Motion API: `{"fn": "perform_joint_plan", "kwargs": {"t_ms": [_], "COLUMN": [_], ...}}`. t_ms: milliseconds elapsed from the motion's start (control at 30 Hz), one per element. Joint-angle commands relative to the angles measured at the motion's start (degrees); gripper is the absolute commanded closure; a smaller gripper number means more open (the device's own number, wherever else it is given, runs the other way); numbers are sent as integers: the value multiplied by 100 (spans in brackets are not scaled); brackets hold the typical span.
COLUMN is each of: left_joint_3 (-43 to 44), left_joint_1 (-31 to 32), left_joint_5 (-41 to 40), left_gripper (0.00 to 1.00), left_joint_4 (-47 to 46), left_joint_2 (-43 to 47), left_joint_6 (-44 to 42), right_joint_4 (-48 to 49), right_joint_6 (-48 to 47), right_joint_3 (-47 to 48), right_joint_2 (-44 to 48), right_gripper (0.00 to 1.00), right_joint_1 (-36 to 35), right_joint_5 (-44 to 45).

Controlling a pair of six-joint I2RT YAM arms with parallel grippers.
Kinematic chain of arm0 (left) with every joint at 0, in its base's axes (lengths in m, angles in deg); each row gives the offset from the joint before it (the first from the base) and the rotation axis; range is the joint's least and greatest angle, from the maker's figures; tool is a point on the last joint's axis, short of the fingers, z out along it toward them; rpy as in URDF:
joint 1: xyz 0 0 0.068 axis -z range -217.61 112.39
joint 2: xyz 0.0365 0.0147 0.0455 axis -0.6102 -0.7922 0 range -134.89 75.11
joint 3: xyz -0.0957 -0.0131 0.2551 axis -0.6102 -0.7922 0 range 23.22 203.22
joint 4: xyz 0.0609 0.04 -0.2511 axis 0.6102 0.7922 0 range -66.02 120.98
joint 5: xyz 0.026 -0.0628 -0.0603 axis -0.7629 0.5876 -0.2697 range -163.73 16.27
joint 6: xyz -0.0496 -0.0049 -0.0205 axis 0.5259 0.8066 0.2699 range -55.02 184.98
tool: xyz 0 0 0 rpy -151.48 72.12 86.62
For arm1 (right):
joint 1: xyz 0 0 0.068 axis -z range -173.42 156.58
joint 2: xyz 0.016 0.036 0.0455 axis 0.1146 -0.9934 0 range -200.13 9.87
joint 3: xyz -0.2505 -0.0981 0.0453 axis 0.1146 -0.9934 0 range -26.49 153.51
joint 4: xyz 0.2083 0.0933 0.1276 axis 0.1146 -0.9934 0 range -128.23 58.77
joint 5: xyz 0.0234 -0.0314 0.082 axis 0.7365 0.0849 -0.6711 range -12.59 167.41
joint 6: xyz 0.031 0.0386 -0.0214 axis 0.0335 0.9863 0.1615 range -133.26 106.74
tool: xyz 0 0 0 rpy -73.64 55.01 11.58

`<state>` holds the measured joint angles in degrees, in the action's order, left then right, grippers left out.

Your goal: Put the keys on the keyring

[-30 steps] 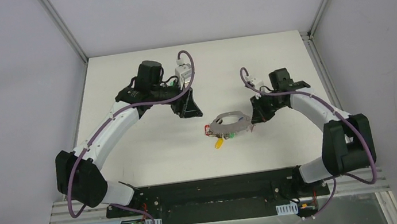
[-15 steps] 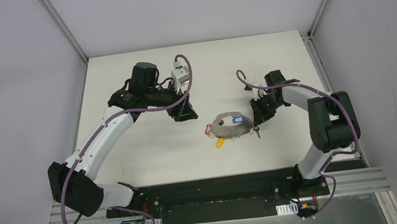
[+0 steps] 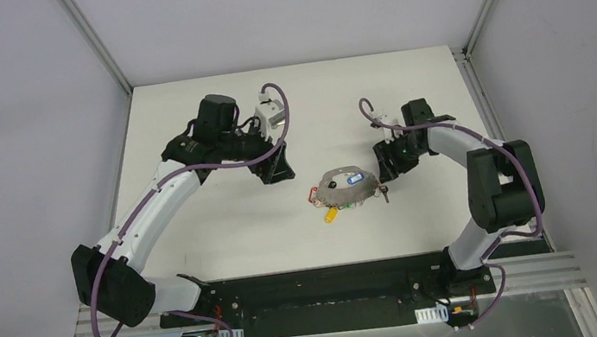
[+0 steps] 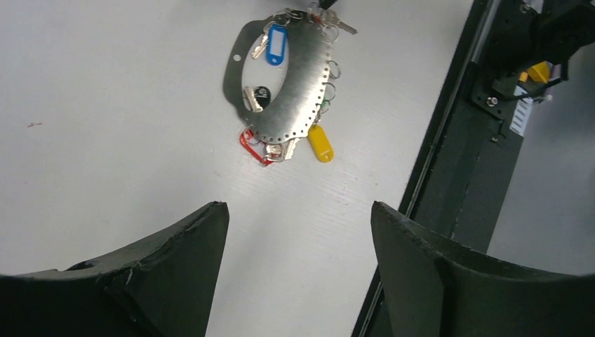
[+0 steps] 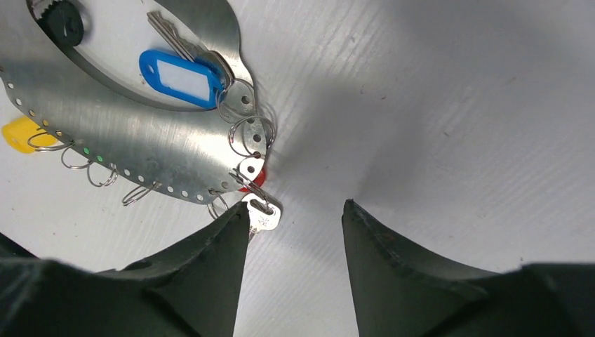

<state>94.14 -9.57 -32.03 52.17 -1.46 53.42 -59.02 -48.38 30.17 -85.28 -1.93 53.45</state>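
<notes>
The keyring (image 4: 298, 105), a flat perforated band of grey metal bent into a rough loop, lay on the white table (image 3: 225, 230) between the two arms, nearer the right one. Small split rings lined its outer edge, and keys hung from several of them. A yellow-tagged key (image 4: 320, 143) was on the side toward the arm bases, a red-tagged key (image 4: 250, 145) lay just beside it, and a blue-tagged key (image 5: 181, 74) lay across the loop's opening. A small black object (image 4: 261, 93) sat inside the loop; the views were too coarse to say what it was. The left gripper (image 4: 298, 260) hung above the table well apart from the keyring, its jaws spread wide with nothing between them. The right gripper (image 5: 295, 260) was low over the table just beside the keyring's edge, its jaws parted and empty. A bare silver key (image 5: 261, 214) on a split ring lay right at the tip of one of the right gripper's fingers (image 5: 203, 267). It seemed to touch that finger, though the wrist view did not settle this.
</notes>
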Motion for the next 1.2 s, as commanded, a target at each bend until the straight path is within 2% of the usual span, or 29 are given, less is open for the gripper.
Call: {"fn": "perform_joint_plan", "kwargs": {"t_ms": [0,100,433,700,1167], "left_joint_3": [78,98,40,-147,-190], "left_joint_1": [-42,-65,-114,-127,-130], "left_joint_5": [-844,-1192,-2065,-2053,-1916], "left_gripper": [23,21,20,20,20], "left_joint_4": [-8,3,-2,-26,-49], "left_joint_2": [330,387,731,958,939], "left_joint_6": [67,186,114,87,127], "right_joint_4": [-182,-276,-416,-293,-242], "right_joint_6": [11,67,201,251,232], "right_joint_3": [51,19,-230,-306,-279], "right_joint_2": [577,792,1007,710,277], "right_gripper": [43,40,41,54,59], "right_joint_1": [66,61,-139,-451,-595], "right_joint_5": [41,-164,-680,-523,-357]}}
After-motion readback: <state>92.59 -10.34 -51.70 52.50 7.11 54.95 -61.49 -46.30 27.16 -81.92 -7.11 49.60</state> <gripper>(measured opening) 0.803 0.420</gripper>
